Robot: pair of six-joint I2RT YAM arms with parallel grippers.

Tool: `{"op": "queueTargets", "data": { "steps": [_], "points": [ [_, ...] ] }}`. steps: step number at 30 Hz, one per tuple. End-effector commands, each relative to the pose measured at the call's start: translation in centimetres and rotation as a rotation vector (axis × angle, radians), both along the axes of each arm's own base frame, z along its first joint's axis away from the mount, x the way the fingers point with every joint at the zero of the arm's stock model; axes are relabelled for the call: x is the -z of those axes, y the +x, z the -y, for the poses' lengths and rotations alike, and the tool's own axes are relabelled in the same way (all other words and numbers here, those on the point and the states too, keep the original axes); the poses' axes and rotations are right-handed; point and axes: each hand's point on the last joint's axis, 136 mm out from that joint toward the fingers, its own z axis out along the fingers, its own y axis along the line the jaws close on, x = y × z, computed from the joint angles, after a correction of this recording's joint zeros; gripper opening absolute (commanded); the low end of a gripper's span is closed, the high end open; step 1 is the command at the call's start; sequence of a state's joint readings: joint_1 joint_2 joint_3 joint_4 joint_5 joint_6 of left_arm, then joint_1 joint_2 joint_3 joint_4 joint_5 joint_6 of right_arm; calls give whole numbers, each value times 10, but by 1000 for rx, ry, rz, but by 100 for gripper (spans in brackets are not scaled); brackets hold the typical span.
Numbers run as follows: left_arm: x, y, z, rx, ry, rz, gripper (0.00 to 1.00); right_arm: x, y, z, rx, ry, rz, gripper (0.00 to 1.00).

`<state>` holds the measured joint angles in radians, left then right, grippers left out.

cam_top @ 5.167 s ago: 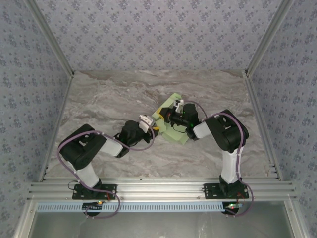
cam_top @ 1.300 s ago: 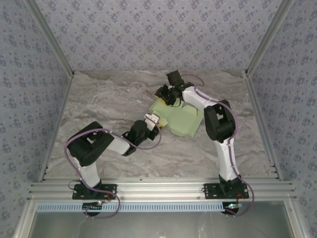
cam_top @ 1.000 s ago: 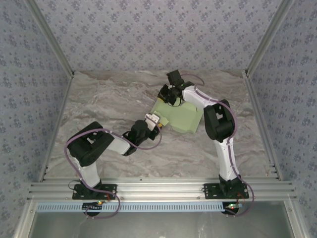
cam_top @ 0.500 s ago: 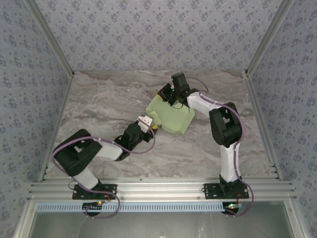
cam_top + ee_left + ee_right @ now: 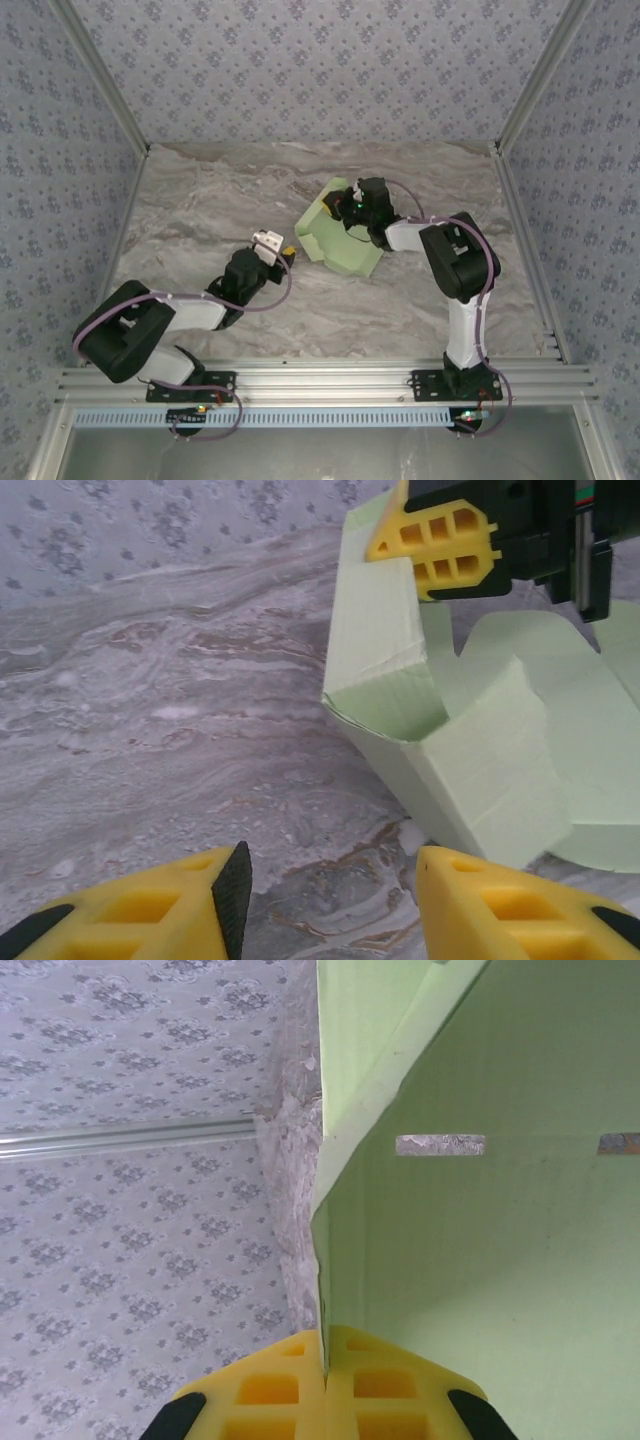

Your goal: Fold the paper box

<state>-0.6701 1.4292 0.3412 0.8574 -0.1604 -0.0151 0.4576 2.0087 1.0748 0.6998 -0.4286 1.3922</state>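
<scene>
The paper box (image 5: 348,248) is a pale green card, partly folded, lying on the marble table (image 5: 200,210) right of the middle. One side flap stands upright, and my right gripper (image 5: 346,207) is shut on its top edge. In the right wrist view the right gripper (image 5: 326,1360) pinches the thin card edge of the paper box (image 5: 500,1260). My left gripper (image 5: 284,250) hovers left of the box, apart from it. The left wrist view has the left gripper (image 5: 330,885) open over bare table, with the paper box (image 5: 490,770) ahead and the right gripper's fingers (image 5: 435,540) on the raised flap.
Patterned walls (image 5: 320,70) close the table in at the back and both sides. Metal frame posts (image 5: 522,200) run along the side edges. A rail (image 5: 320,380) carrying both arm bases crosses the near edge.
My left gripper has drawn back to the left, away from the box. The right gripper has come nearer with the flap in its grip, and the box has shifted and turned slightly.
</scene>
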Motion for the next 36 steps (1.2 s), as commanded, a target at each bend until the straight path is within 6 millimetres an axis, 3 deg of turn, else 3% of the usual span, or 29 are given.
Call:
{"op": "queueTargets", "data": {
  "steps": [1,7,15,25,36],
  "points": [
    [3,0,17,76,-2,-3,49,-21,3,1,12,108,103,0],
    [0,3,37,108,-21,16,53,-13,0,11,45,170,101,0],
    [-1,3,53,116,-33,40,56,-29,-7,14,69,234,151,0],
    [7,20,45,18,30,44,47,-3,-24,17,77,206,137,0],
    [12,25,56,17,77,54,40,15,-37,14,89,180,119,0]
  ]
}}
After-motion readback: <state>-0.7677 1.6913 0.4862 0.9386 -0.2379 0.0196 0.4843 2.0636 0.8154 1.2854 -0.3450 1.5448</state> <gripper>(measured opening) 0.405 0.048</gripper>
